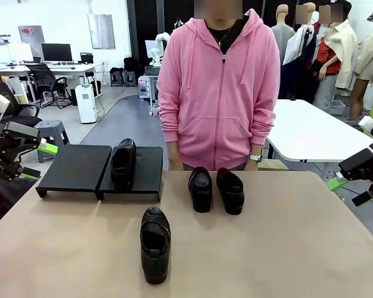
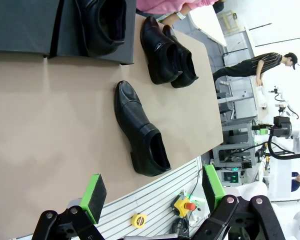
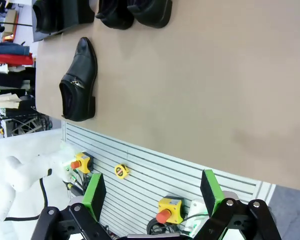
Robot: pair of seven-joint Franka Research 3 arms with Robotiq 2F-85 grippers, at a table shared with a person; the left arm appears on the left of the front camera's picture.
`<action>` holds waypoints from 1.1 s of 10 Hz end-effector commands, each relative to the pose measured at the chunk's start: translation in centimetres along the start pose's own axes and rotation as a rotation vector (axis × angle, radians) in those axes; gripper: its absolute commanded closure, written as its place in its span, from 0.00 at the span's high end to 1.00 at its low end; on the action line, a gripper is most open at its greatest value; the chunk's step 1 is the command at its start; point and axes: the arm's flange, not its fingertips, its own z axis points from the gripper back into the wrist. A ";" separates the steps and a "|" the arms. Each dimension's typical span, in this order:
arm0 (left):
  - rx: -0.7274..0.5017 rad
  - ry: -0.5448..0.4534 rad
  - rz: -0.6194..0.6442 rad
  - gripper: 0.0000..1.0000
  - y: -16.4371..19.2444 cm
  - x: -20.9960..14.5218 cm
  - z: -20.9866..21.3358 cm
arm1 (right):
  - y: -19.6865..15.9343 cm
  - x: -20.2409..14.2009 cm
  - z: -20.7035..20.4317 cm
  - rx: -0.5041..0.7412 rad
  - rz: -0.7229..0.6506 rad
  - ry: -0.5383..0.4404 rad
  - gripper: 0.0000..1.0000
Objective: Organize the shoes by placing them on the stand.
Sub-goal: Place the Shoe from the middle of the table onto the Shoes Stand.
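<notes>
Both hands hang spread, empty: left hand point(image 1: 38, 161) beside the stand point(image 1: 74, 167), right hand point(image 1: 349, 190) at the opposite side. The lone shoe point(image 1: 155, 243) lies on the desk point(image 1: 286, 248) left of centre, lengthwise toward the person point(image 1: 217, 93), nearer the left hand.

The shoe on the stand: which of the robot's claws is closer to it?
Left. The left gripper hangs just left of the stand holding the shoe; the right gripper hangs far off on the opposite side.

Tan table point(image 1: 286, 248), black stand point(image 1: 74, 169) far left, shoe pair point(image 1: 201, 188) centre, single shoe point(image 1: 155, 243) nearer.
</notes>
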 end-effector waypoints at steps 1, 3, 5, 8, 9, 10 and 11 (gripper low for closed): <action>-0.023 -0.005 0.004 1.00 -0.1 0.1 0.0 | 0.2 0.5 0.2 0.022 -0.001 0.000 1.00; -0.023 -0.005 0.004 1.00 -0.1 0.1 0.0 | 0.2 0.5 0.2 0.022 -0.001 0.000 1.00; 0.229 0.085 0.023 1.00 -3.5 -2.6 -6.1 | 0.2 0.5 0.2 0.022 -0.001 0.000 1.00; 0.474 0.231 0.024 1.00 -11.2 -5.5 -18.1 | 0.2 0.5 0.2 0.022 -0.001 0.000 1.00; 0.624 0.266 -0.001 1.00 -11.9 -6.3 -20.5 | 0.2 0.5 0.2 0.022 -0.001 0.000 1.00; 0.687 0.267 -0.013 1.00 -11.6 -6.9 -21.8 | 0.2 0.5 0.2 0.022 -0.001 0.000 1.00; 0.704 0.302 -0.061 1.00 -11.7 -7.8 -23.2 | 0.2 0.5 0.2 0.022 -0.001 0.000 1.00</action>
